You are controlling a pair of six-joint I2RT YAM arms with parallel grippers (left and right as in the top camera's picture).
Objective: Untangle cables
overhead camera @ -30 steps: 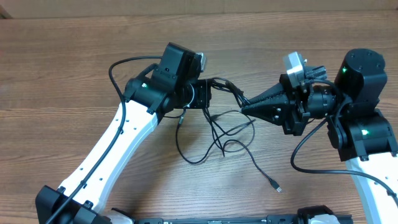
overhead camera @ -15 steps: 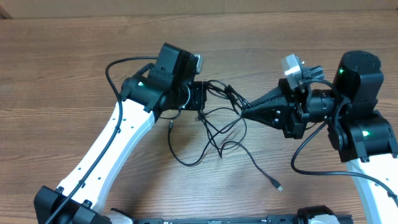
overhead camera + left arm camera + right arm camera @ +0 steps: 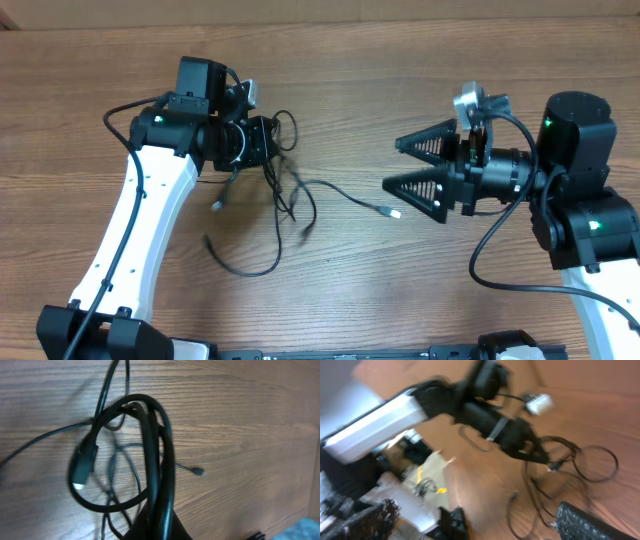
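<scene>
The cables (image 3: 283,190) are thin black cords hanging in a loose bunch from my left gripper (image 3: 268,142), which is shut on them left of the table's centre. One strand runs right along the wood to a small silver plug end (image 3: 393,211). In the left wrist view the cords (image 3: 150,435) loop upward from my shut left gripper (image 3: 160,529), with a silver-tipped plug (image 3: 80,480) dangling at the left. My right gripper (image 3: 402,166) stands wide open to the right of that plug end, holding nothing. The blurred right wrist view shows my right gripper (image 3: 510,522) open, with the cables (image 3: 560,467) beyond it.
The wooden table (image 3: 330,290) fills the overhead view, with its far edge (image 3: 400,15) at the top. A thick black arm cable (image 3: 488,262) loops beside the right arm. Both arm bases sit along the near edge.
My right gripper has opened and let go of the cords. My left arm has swung left, dragging the bunch with it, so the cords have spread and one plug end now lies free.
</scene>
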